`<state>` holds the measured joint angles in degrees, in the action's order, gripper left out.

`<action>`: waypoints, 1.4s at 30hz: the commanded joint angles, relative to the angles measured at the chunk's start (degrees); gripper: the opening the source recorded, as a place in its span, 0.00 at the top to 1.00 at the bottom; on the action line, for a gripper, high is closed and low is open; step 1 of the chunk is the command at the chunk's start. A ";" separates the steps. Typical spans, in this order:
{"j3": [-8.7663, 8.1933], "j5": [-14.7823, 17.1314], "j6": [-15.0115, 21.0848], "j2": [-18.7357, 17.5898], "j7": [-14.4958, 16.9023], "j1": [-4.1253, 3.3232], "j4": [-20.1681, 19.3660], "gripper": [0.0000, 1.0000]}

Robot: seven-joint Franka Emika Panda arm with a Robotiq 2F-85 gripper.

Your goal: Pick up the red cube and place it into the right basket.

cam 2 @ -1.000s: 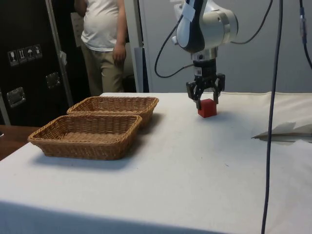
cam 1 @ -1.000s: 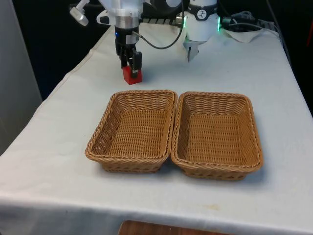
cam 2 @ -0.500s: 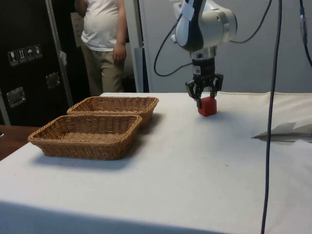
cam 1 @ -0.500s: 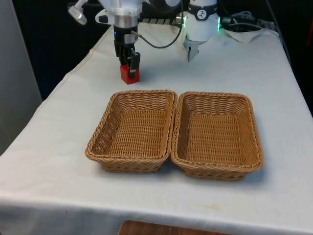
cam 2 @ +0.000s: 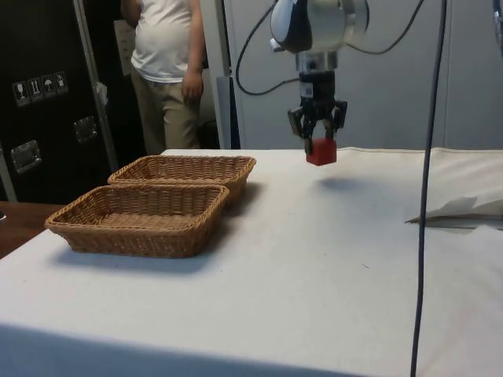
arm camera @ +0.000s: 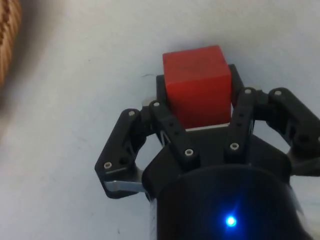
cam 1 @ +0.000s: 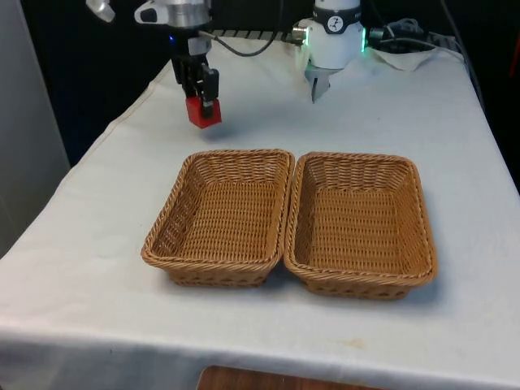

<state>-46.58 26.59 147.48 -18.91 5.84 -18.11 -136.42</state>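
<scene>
Already gripper (cam 1: 201, 96) was clamped on red cube (cam 1: 203, 112), held clear above table (cam 2: 330, 259), behind left basket (cam 1: 221, 215). Next: carry w/ cube over to right basket (cam 1: 360, 222), then release.

The cube (cam 1: 203, 112) was plain, solid red, held between the matte black fingers (arm camera: 167, 125) of the gripper (cam 1: 200, 91). Both wicker baskets, the left basket (cam 1: 221, 217) and the right basket (cam 1: 360, 223), were honey-brown with a tight woven ribbing. The tablecloth (cam 1: 244, 325) was plain white, and a person (cam 2: 167, 71) wore a white shirt with khaki trousers.
</scene>
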 commanded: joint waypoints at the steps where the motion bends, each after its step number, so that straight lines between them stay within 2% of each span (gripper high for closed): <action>1: -0.52 -0.63 -1.72 0.46 0.52 0.06 0.63 0.97; 3: -1.20 -0.63 -3.72 0.74 1.66 0.06 1.95 0.97; 4: -0.97 0.00 -2.81 0.34 1.60 0.00 1.72 0.97; 8: -2.01 -0.52 -6.25 0.86 3.09 0.06 3.72 0.97; 13: -2.35 -0.23 -9.00 0.29 3.95 0.17 6.53 0.97; 18: -2.12 0.06 -11.06 -1.60 3.32 0.11 9.97 0.97; 20: -2.18 0.00 -10.89 -1.60 3.38 0.06 10.20 0.97; 29: -1.49 0.06 -14.21 -5.84 1.32 0.11 16.62 0.97; 30: -1.66 0.00 -13.46 -5.27 1.78 0.00 15.76 0.97; 34: -1.15 0.29 -15.64 -7.62 0.63 0.23 19.60 0.97; 39: -0.74 0.69 -16.96 -9.40 0.06 0.34 22.57 0.97; 40: -1.15 0.29 -16.33 -9.11 0.11 0.00 21.94 0.97; 41: -0.63 0.80 -17.25 -9.80 -0.06 0.40 23.26 0.97; 42: -0.57 0.86 -17.48 -10.20 -0.17 0.40 23.84 0.97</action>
<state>-47.61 27.16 130.46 -29.16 5.61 -18.11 -112.64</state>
